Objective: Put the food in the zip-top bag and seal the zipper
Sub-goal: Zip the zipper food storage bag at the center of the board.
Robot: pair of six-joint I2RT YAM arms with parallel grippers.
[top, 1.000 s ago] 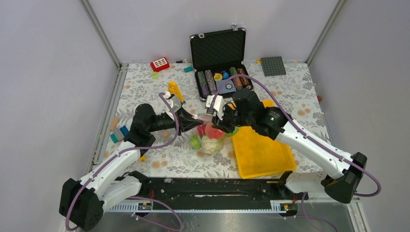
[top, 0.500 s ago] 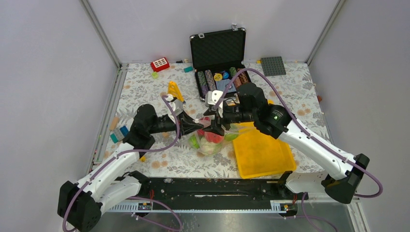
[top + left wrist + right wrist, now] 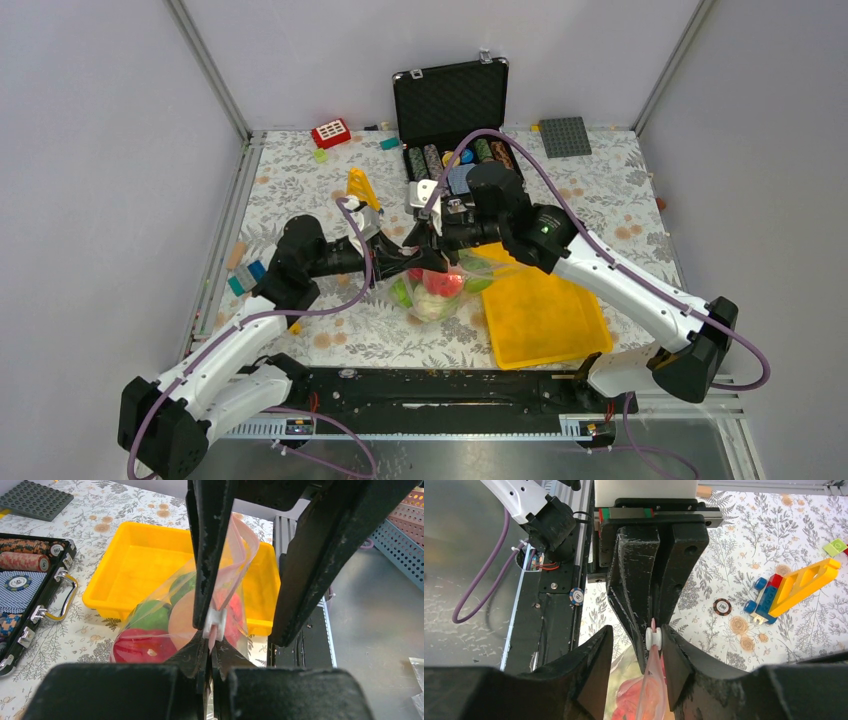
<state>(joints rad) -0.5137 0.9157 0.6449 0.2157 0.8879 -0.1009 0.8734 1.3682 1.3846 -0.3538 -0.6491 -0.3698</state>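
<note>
left gripper (image 3: 210, 648) clenched on the zipper (image 3: 247, 542) end; right gripper (image 3: 638, 630) parted around the white slider (image 3: 654, 638). the thin, probably limp and slippery zip-top bag (image 3: 235, 582) of light toy fruit (image 3: 150, 615) hangs beneath both sets of fingers; the stiffer strip looks the best hold.

Left claw (image 3: 210, 651) fingertips clamp the zipper (image 3: 246, 542) of the zip-top bag (image 3: 182, 580). Bagged food (image 3: 142, 647) sits before the yellow tray (image 3: 135, 555).

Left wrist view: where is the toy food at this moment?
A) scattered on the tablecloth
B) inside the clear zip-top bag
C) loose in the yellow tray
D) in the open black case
B: the red, green and orange-pink food shows through the clear plastic of the zip-top bag, which hangs in front of the yellow tray.
</note>
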